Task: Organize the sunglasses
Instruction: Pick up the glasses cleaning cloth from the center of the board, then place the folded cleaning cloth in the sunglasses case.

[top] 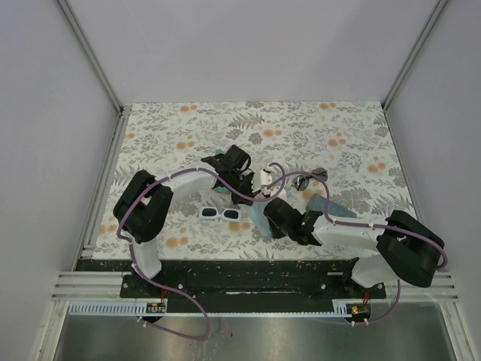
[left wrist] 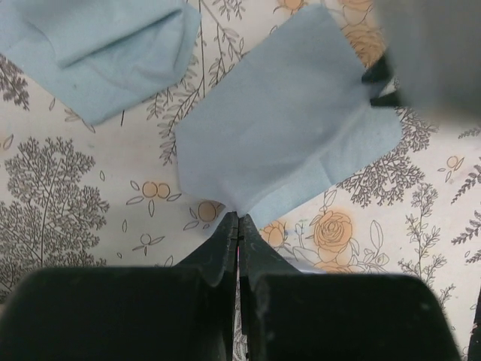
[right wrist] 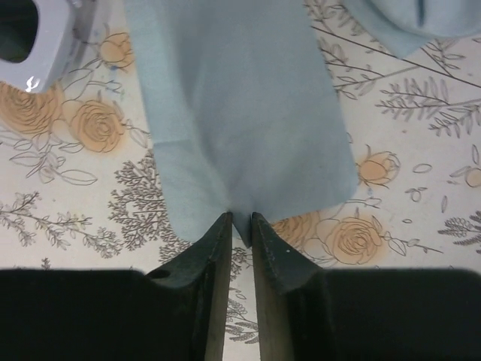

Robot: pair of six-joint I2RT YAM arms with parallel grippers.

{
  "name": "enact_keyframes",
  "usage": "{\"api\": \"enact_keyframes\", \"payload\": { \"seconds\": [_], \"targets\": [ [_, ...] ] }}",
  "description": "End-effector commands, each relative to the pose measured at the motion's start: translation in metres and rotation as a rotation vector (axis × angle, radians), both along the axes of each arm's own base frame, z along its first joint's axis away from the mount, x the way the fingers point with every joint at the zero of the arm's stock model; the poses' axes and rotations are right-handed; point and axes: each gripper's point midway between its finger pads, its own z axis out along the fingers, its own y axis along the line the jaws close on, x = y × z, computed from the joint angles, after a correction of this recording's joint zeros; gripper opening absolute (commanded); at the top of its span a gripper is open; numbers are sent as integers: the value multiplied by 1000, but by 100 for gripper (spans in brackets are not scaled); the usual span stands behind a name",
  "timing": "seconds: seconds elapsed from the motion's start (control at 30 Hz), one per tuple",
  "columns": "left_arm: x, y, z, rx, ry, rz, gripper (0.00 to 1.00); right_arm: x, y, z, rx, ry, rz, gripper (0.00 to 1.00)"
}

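Note:
The white-framed sunglasses (top: 220,215) lie on the floral table (top: 180,128), left of both grippers. The thin dark wire sunglasses (top: 311,180) rest further right, behind the right arm. A light-blue cloth pouch (left wrist: 285,135) (right wrist: 240,113) hangs stretched between the two grippers. My left gripper (left wrist: 238,216) is shut on one pointed corner of it. At the opposite edge my right gripper (right wrist: 240,218) pinches a fold of the cloth between nearly closed jaws. In the top view the left gripper (top: 263,182) and right gripper (top: 270,214) meet over the pouch (top: 258,216).
A second light-blue pouch (left wrist: 98,53) (top: 334,204) lies flat nearby, right of the right gripper in the top view. White walls with metal rails (top: 105,173) border the table on three sides.

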Motion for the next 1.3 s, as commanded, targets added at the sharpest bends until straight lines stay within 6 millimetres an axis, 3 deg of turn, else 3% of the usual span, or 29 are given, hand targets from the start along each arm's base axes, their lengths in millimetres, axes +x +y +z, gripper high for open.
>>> {"api": "enact_keyframes", "payload": {
  "seconds": [0.0,0.1,0.3,0.57,0.87,1.07,1.27],
  "targets": [
    [2,-24,19,-83,-14,-52,0,5,33,21,59,-49,97,18],
    [1,-24,19,-80,-6,-53,0,7,35,24,58,-52,102,0],
    [1,-25,23,-87,2,-40,0,10,34,40,77,-82,85,0],
    [2,-29,48,-141,44,28,0,0,28,78,200,-100,49,0],
    [-4,-18,68,-160,112,170,0,-3,18,110,263,-112,-14,0],
    [-9,-11,73,-157,133,235,0,5,26,121,266,-102,-26,0],
    [4,4,79,-127,98,339,0,16,43,126,281,-76,-30,0]
  ]
}}
